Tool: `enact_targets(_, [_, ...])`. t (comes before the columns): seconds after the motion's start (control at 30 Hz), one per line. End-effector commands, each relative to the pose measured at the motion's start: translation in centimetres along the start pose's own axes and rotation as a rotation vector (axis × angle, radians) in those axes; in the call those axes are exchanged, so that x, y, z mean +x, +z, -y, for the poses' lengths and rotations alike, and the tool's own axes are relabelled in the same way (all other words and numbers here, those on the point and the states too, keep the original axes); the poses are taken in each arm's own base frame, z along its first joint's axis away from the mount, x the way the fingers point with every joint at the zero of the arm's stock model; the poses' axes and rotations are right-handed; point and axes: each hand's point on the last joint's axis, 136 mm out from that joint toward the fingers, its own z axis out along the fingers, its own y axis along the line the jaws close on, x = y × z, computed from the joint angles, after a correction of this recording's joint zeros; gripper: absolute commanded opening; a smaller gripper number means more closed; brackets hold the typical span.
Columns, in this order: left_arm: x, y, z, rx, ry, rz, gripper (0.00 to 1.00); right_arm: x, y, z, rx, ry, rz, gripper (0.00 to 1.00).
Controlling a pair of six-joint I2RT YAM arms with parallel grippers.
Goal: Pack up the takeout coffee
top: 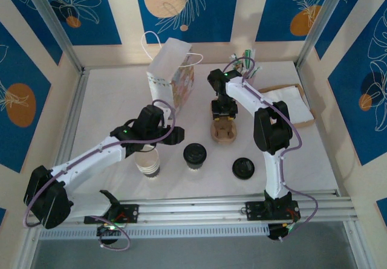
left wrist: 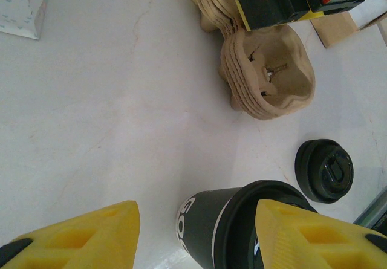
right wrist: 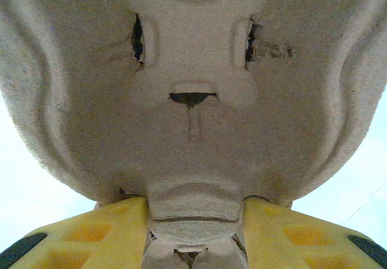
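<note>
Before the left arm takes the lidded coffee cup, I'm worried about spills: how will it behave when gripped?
The coffee cup stands upright on a small base, so a sideways nudge could tip it. Its paper wall will probably dent under a squeeze. The black lid looks seated, which should limit spills; how full it is can't be seen.

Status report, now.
Left fingers open near coffee cup. Right fingers pinching carrier. Cup lidded, upright, not packed. Loose lid beside it.
</note>
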Motion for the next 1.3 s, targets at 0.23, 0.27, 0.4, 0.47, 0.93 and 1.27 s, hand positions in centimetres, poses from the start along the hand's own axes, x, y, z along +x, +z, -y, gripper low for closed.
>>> enact_targets(0.23, [0.2, 0.1, 0.8, 0.038, 0.017, -0.004, 0.53, 0.0, -1.6, -0.2, -0.038, 0.009, 0.008, 0.44])
enact_targets(0.27, [0.2, 0.1, 0.8, 0.037, 0.017, -0.005, 0.53, 0.0, -1.8, -0.2, -0.041, 0.011, 0.009, 0.44])
enact_targets(0.4, [0.2, 0.0, 0.8, 0.039, 0.013, -0.002, 0.53, 0.1, -1.9, -0.2, -0.048, 0.012, 0.009, 0.44])
enact_targets(0.47, [0.2, 0.1, 0.8, 0.04, 0.011, -0.003, 0.53, 0.2, -2.0, -0.2, -0.051, 0.013, 0.01, 0.44])
enact_targets(0.93, [0.1, 0.1, 1.0, 0.047, 0.009, -0.003, 0.53, 0.5, -2.8, 0.0, -0.074, 0.018, 0.019, 0.44])
enact_targets(1.27, [0.1, 0.0, 1.2, 0.046, 0.012, 0.003, 0.53, 0.7, -3.4, 0.0, -0.088, 0.018, 0.024, 0.44])
